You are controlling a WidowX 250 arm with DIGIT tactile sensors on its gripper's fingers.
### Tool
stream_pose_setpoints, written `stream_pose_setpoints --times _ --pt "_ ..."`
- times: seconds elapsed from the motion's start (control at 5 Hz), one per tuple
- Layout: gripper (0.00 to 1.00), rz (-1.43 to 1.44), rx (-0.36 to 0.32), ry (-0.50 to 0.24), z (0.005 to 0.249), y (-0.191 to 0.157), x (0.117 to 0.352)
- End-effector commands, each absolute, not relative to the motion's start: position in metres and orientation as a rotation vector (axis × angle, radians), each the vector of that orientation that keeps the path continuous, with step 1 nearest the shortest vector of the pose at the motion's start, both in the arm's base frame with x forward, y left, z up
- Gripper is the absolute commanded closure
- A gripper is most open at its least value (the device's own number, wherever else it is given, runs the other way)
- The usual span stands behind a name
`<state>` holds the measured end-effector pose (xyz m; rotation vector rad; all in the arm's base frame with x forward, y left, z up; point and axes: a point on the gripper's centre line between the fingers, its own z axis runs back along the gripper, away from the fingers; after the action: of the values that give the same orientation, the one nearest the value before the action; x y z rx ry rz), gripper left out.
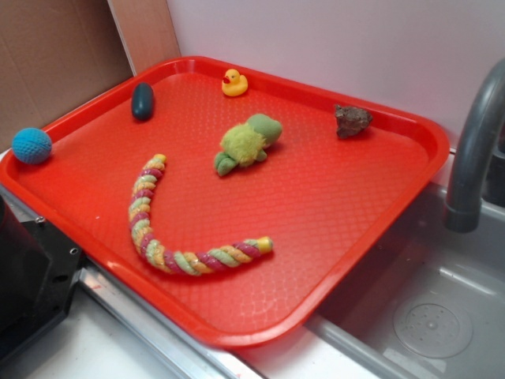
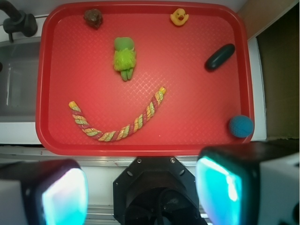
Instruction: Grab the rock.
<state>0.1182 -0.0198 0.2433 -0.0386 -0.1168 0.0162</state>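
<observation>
Brown-grey and jagged, the rock [image 1: 352, 120] sits untouched at the far right corner of a red tray [image 1: 331, 229], well apart from the gripper [image 2: 142, 187], whose jaws stand open, holding nothing.

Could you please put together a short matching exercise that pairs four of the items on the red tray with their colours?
Things:
1. rock
2. rubber duck
3. crocheted ball
4. oval object

Colours:
A. dark teal
B. yellow
C. brown-grey
D. bright blue

Pairs: 1-C, 2-B, 3-D, 4-A
</observation>
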Motion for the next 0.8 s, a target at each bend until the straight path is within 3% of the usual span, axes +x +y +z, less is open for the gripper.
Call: stream_pose_setpoints --times 0.0,0.2,0.4,0.6 --pt "0.0 0.016 -0.039 -0.117 0.243 -0.02 0.118" --pt "0.0 -0.01 0.055 -0.034 0.205 -0.037 0.144" --pt "0.0 0.038 0.056 -0.04 0.199 -0.053 0.195" --pt "0.0 0.065 0.005 -0.097 0.19 -0.06 0.246"
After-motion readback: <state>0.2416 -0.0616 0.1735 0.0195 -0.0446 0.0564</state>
